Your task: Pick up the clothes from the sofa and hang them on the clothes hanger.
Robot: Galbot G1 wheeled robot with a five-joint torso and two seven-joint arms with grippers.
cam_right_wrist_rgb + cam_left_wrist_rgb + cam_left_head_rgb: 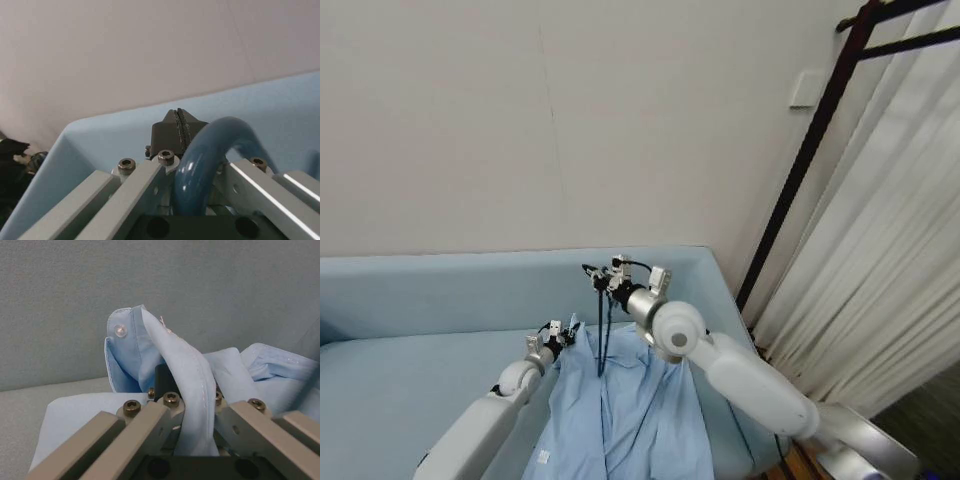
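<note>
The light blue shirt (620, 415) lies spread on the seat of the sofa (410, 370), near the sofa's right end, with its collar toward the sofa's backrest. The left gripper (563, 335) is low over the seat at the collar end of the shirt. In the left wrist view its fingers (162, 376) are closed on a fold of the buttoned front edge, which stands up between them.

The right gripper (603, 280) is higher, in front of the backrest and just above the collar. Its fingers (180, 125) are shut on the rounded end of a blue hanger (210, 155). The hanger's thin dark bar runs down from there into the neck of the shirt.

I judge that the step in hand is fitting the hanger into the shirt; most of the cloth rests on the seat. The dark clothes rack (800, 170) stands beyond the right end of the sofa. The next move probably asks both arms to rise together so the collar does not slip off, then to carry the hook to the rack's bar.
</note>
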